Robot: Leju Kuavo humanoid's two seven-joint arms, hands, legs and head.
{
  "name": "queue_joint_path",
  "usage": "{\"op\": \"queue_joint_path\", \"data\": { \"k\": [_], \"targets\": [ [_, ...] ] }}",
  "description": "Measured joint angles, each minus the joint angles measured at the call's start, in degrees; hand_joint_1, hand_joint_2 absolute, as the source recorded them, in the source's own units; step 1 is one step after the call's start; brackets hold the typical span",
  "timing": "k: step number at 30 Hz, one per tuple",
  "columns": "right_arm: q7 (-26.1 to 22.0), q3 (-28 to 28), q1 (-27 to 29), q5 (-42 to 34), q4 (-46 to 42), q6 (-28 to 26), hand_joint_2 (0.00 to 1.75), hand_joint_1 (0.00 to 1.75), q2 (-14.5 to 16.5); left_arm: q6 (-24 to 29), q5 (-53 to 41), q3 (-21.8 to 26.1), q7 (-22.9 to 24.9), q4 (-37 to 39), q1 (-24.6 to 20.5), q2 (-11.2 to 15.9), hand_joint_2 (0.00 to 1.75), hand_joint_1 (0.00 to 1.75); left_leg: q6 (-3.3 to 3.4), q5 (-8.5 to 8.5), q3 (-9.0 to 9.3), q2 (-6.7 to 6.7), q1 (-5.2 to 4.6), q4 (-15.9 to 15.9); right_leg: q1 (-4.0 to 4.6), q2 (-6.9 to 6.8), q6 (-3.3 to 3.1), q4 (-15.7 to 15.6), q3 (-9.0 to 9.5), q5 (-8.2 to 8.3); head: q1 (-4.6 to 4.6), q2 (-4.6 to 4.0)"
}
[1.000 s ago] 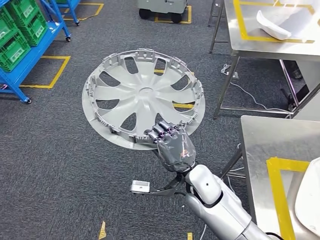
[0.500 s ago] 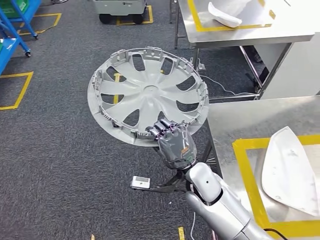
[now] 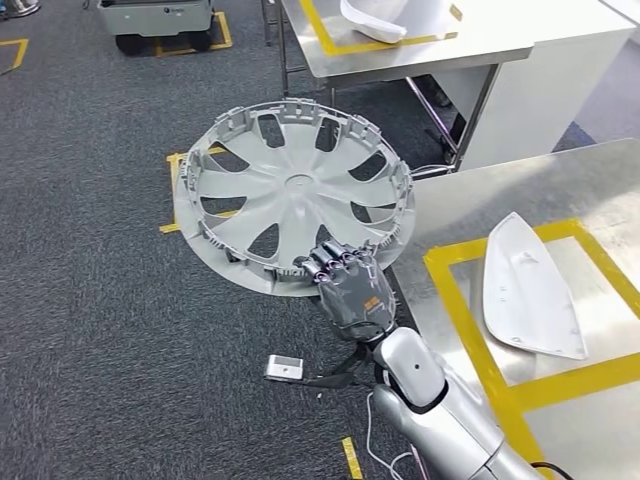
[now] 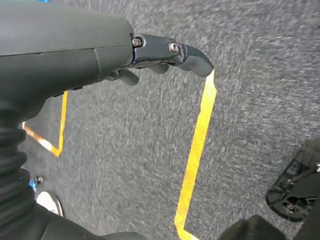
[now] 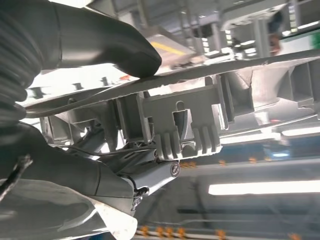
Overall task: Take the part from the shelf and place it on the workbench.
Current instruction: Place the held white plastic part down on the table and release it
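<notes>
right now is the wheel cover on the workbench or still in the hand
Still in the hand: the right hand grips the wheel cover by its rim, over the carpet, beside the workbench.

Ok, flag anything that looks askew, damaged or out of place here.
Nothing looks damaged. The wheel cover is held by its near rim alone in the right hand, out over the carpet, short of the workbench. The white panel's far tip sticks out past the yellow tape outline.
</notes>
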Motion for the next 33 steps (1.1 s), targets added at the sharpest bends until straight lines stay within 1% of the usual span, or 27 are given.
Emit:
{"op": "queue_joint_path", "data": {
  "k": [1,2,3,5,6,8,9,10,11,12,13,14,16,18,19,20,21,22,23,25,26,27,28,29,30,31,33],
  "targets": [
    [0.0,0.0,0.0,0.0,0.0,0.0,1.75,1.75,0.0,0.0,0.0,0.0,0.0,0.0,0.0,0.0,1.75,0.0,-0.2,-0.11,0.0,0.59,-0.16,0.1,0.17,-1.27,-0.26,-3.8,2.28,1.0,-0.03,0.01],
    [0.1,-0.1,0.0,0.0,0.0,0.0,1.75,1.75,0.0,0.0,-0.1,0.0,-0.1,0.0,-0.1,0.0,1.75,0.0,-0.43,-0.19,0.0,1.09,-0.32,0.2,0.35,-2.13,-0.62,-6.3,3.75,1.45,-0.07,0.01],
    [0.1,-0.2,0.0,0.0,0.0,0.0,1.75,1.75,0.0,-0.1,-0.1,0.0,-0.1,0.0,-0.1,0.0,1.75,0.0,-0.67,-0.25,0.02,1.61,-0.48,0.3,0.56,-2.53,-1.0,-7.4,4.32,1.43,-0.13,0.01],
    [0.1,-0.4,0.0,0.0,0.0,0.0,1.75,1.75,0.0,-0.1,-0.1,0.0,-0.3,0.0,-0.2,0.0,1.75,0.0,-1.16,-0.34,0.13,2.72,-0.55,0.3,0.68,-1.19,-1.79,-7.5,4.28,1.66,-0.15,0.01],
    [0.2,-0.4,0.0,0.0,0.0,0.0,1.75,1.75,0.0,-0.1,-0.1,0.0,-0.3,-0.1,-0.3,0.0,1.75,0.0,-1.47,-0.67,0.15,2.53,-0.44,0.5,0.59,-0.56,-2.08,-7.6,4.26,1.8,-0.2,0.01],
    [0.2,-0.5,0.0,0.0,0.0,0.0,1.75,1.75,0.0,-0.1,-0.1,0.0,-0.5,-0.1,-0.4,0.0,1.75,0.0,-2.03,-2.85,-0.87,0.08,-0.16,3.3,0.26,0.71,-2.6,-7.8,4.34,2.08,-0.47,0.01],
    [0.2,-0.5,0.0,0.0,0.0,0.0,1.75,1.75,0.0,-0.1,-0.1,0.0,-0.5,-0.2,-0.4,0.0,1.75,0.0,-2.2,-4.66,-2.19,-1.59,-0.02,6.4,0.18,1.38,-2.76,-7.8,4.35,2.15,-0.67,0.0],
    [0.2,-0.5,-0.1,0.0,0.0,0.0,1.75,1.75,0.0,-0.2,-0.1,0.0,-0.6,-0.2,-0.3,-0.1,1.75,0.0,-2.26,-6.47,-3.87,-2.65,0.04,10.2,0.18,2.09,-2.88,-7.8,4.34,2.18,-0.81,0.0],
    [0.2,-0.5,-0.1,0.0,0.1,0.0,1.75,1.75,0.0,-0.2,-0.1,0.0,-0.6,-0.2,-0.1,-0.1,1.75,0.0,-2.28,-7.69,-5.47,-3.07,0.07,13.6,0.23,2.9,-2.96,-7.8,4.35,2.21,-0.91,0.0],
    [0.2,-0.5,-0.1,0.0,0.1,0.0,1.75,1.75,0.0,-0.3,-0.2,0.0,-0.6,-0.2,0.0,0.0,1.75,0.0,-2.25,-7.9,-6.48,-3.3,0.07,15.6,0.28,3.74,-2.99,-7.8,4.37,2.22,-0.92,0.0],
    [0.2,-0.5,0.0,0.0,0.1,0.0,1.75,1.75,0.0,-0.4,-0.2,0.0,-0.6,-0.2,0.1,0.0,1.75,0.0,-2.15,-6.92,-6.56,-3.49,0.07,15.4,0.29,4.6,-2.99,-7.8,4.4,2.23,-0.92,0.01],
    [0.2,-0.5,0.0,0.0,0.1,0.0,1.75,1.75,0.0,-0.4,-0.2,0.0,-0.6,-0.2,0.1,0.0,1.75,0.0,-2.01,-5.02,-5.75,-3.83,0.09,13.3,0.28,5.45,-2.97,-7.7,4.46,2.25,-0.93,0.01],
    [0.2,-0.5,0.0,0.1,0.1,0.0,1.75,1.75,0.0,-0.4,-0.2,0.0,-0.7,-0.2,0.0,0.0,1.75,0.0,-1.67,-0.98,-2.93,-6.26,0.31,6.5,0.27,6.92,-2.81,-7.5,4.39,2.26,-0.93,0.01],
    [0.2,-0.5,-0.1,0.1,0.1,0.0,1.75,1.75,0.0,-0.4,-0.2,-0.1,-0.7,-0.2,-0.1,0.1,1.75,0.0,-1.45,0.11,-1.11,-8.39,0.54,2.0,0.21,8.23,-2.38,-7.2,3.83,2.44,-0.89,0.01],
    [0.2,-0.5,0.0,0.1,0.1,0.0,1.75,1.75,0.0,-0.4,-0.2,-0.1,-0.7,-0.2,-0.1,0.1,1.75,0.0,-1.35,-0.18,-0.88,-8.46,0.53,1.5,0.15,8.88,-2.04,-7.2,3.51,2.64,-0.88,0.01],
    [0.2,-0.5,0.0,0.1,0.1,0.0,1.75,1.75,0.0,-0.4,-0.2,-0.1,-0.7,-0.2,-0.1,0.1,1.75,0.0,-1.17,-0.28,-0.73,-7.88,0.52,1.0,0.02,9.49,-1.65,-7.3,3.2,2.84,-0.86,0.01],
    [0.2,-0.6,0.1,0.1,0.1,0.0,1.75,1.75,0.0,-0.4,-0.2,-0.1,-0.7,-0.2,-0.2,0.0,1.75,0.0,-0.9,-0.13,-0.74,-7.18,0.53,0.8,-0.01,9.37,-1.34,-7.3,2.83,2.8,-0.86,0.01],
    [0.2,-0.7,0.2,0.1,0.1,0.0,1.75,1.75,0.0,-0.4,-0.2,-0.2,-0.7,-0.2,-0.3,0.0,1.75,0.0,-0.56,0.05,-0.69,-6.49,0.56,0.5,0.06,8.3,-1.06,-6.6,2.29,2.27,-0.69,0.01],
    [0.2,-0.7,0.2,0.1,0.1,0.0,1.75,1.75,0.0,-0.4,-0.3,-0.2,-0.8,-0.2,-0.4,0.0,1.75,0.0,-0.22,0.23,-0.68,-5.76,0.6,0.3,0.15,6.63,-0.8,-4.9,1.31,1.1,-0.48,0.01],
    [0.2,-0.8,0.2,0.1,0.1,0.0,1.75,1.75,0.0,-0.4,-0.3,-0.3,-0.8,-0.2,-0.4,0.0,1.75,0.0,0.17,0.29,-0.71,-4.29,0.44,0.2,0.16,3.17,-0.34,1.9,-1.83,-2.47,-0.12,0.01],
    [0.2,-0.8,0.3,0.1,0.1,0.0,1.75,1.75,0.0,-0.5,-0.3,-0.3,-0.8,-0.2,-0.3,0.1,1.75,0.0,0.23,0.26,-0.72,-3.45,0.37,0.2,0.07,2.49,-0.1,5.8,-3.58,-4.01,-0.1,0.01],
    [0.2,-0.8,0.4,0.2,0.1,0.1,1.75,1.75,0.0,-0.6,-0.4,-0.4,-0.8,-0.2,-0.2,0.1,1.75,0.0,0.27,0.22,-0.71,-2.61,0.34,0.2,-0.02,2.22,0.08,8.4,-4.73,-4.68,-0.09,0.01],
    [0.2,-0.8,0.4,0.2,0.1,0.1,1.75,1.75,0.0,-0.7,-0.5,-0.4,-0.8,-0.2,-0.2,0.1,1.75,0.0,0.26,0.18,-0.69,-1.8,0.34,0.2,-0.08,2.05,0.22,8.9,-4.86,-4.33,-0.07,0.01],
    [0.2,-0.8,0.4,0.2,0.1,0.1,1.75,1.75,0.0,-0.9,-0.6,-0.4,-0.8,-0.2,-0.3,0.1,1.75,0.0,0.2,0.12,-0.62,-1.06,0.34,0.2,-0.13,1.74,0.29,7.0,-3.8,-3.01,-0.07,0.0],
    [0.2,-0.8,0.4,0.2,0.1,0.2,1.75,1.75,0.0,-1.0,-0.6,-0.5,-0.8,-0.2,-0.3,0.1,1.75,0.0,0.08,0.04,-0.53,-0.41,0.35,0.2,-0.16,1.07,0.28,3.2,-1.72,-1.15,-0.06,0.0],
    [0.2,-0.8,0.4,0.2,0.1,0.2,1.75,1.75,0.0,-1.1,-0.7,-0.5,-0.8,-0.2,-0.4,0.1,1.75,0.0,-0.12,-0.1,-0.44,0.17,0.21,0.3,0.01,-0.37,0.22,-1.0,0.58,0.25,-0.05,0.0],
    [0.3,-0.8,0.2,0.2,0.1,0.3,1.75,1.75,0.0,-1.2,-0.7,-0.5,-0.8,-0.2,-0.4,0.1,1.75,0.0,-0.63,-0.36,-0.36,1.3,-0.18,0.5,0.39,-2.36,-0.52,-6.5,3.63,1.55,-0.14,0.01]
  ]
}}
